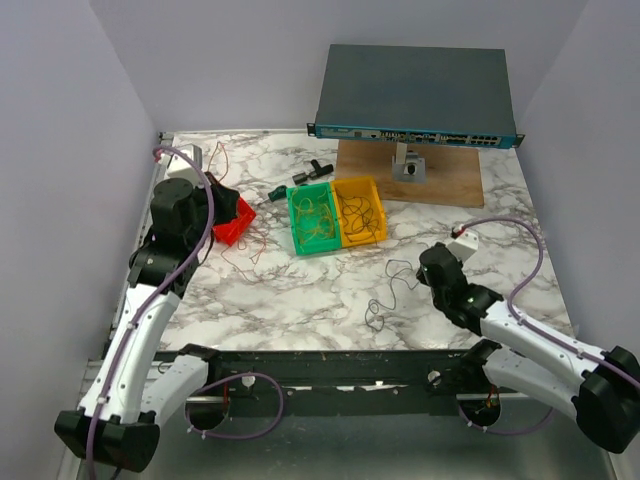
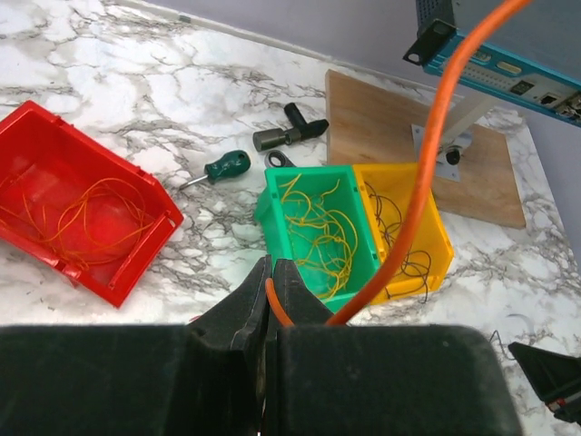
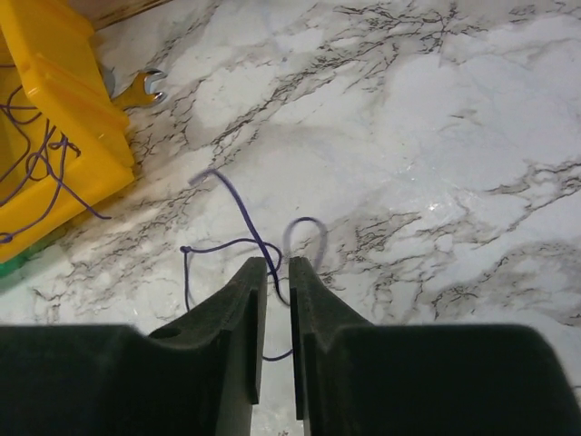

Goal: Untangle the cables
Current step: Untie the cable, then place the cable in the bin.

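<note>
Left tool is clenching an orange wire; right tool is hanging slightly parted, partly hiding a purple wire.

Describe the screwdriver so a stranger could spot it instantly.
Find the blue-fronted network switch at the back of the marble table. Before it sits a green bin; the screwdriver lies off that bin's far left corner. Its green handle sets it apart from the black tool alongside.
</note>
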Tool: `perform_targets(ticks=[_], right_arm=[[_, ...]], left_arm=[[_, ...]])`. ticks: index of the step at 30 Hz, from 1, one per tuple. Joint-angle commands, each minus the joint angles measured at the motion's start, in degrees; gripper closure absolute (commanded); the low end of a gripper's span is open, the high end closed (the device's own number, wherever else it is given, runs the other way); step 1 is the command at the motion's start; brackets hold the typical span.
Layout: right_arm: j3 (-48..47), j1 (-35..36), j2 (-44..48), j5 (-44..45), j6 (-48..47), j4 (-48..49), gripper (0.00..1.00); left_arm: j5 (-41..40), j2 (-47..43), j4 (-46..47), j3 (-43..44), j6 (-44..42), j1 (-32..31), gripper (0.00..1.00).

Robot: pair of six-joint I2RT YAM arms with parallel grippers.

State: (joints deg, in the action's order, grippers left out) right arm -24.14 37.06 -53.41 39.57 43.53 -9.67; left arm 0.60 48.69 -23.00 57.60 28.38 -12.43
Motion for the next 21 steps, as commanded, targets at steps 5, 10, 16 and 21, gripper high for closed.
perform_targets(ticks=[5,10,16,21], right_arm=[[4.33,-0.14,5.54,-4.19,-4.79,7.39,0.32],[6.58,-0.15,10.27,-4.40,-4.84,7.97,0.22],[8.65,-0.14,15.18,-4.43,-4.62,8.11,0.21],[9.51,-0.14,17.27,-4.23,-4.42,8.00,0.20]], left_arm=[[-3.97,11.42,10.03,6.91,-4.94,1.92,1.00],[-4.62,16.93,14.28,10.87,-6.70,4.14,1.00],[0.73,24.49,13.99,17.42,-10.04,8.53,1.00],[4.51,28.87,15.49,17.36,-10.87,13.54,1.00]])
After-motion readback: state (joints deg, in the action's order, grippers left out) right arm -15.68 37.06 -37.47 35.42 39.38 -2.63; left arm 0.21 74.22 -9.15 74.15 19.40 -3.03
